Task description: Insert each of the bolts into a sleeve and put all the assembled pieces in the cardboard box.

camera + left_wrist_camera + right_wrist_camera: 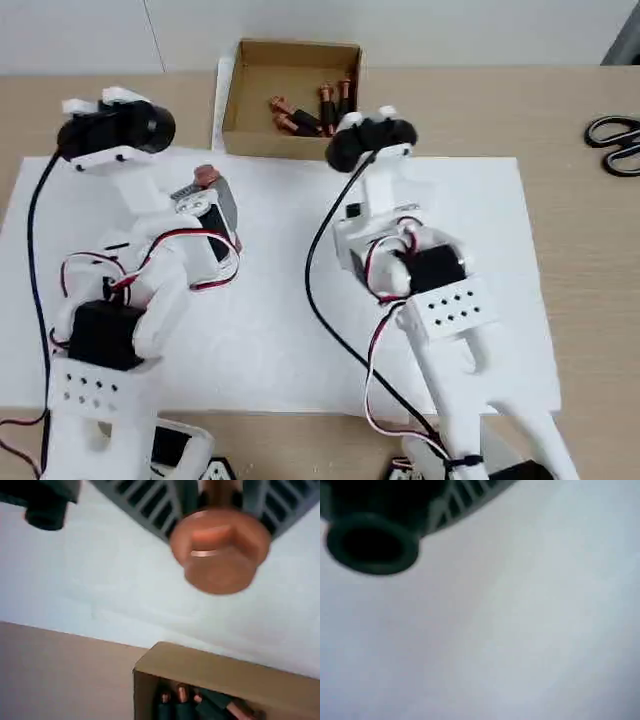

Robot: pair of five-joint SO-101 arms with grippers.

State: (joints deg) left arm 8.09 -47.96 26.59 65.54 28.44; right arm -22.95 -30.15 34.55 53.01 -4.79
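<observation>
Bolt (pixel 220 550), clamped by its shank in the left gripper (pixel 220 492), was held over the left of the white sheet (pixel 270 330), nearer than the cardboard box (pixel 290 47). The sleeve (pixel 370 550) was gripped by the right gripper (pixel 405 500), further right. Shank and bore were judged best aligned on one axis before being pressed together.

One copper hex-head bolt (pixel 220 550) held by its shank, head outward, near the open cardboard box (pixel 298 47); one black sleeve (pixel 372 547) held aloft, open end showing; several copper-and-black assembled pieces (pixel 310 112) lying inside the box.
</observation>
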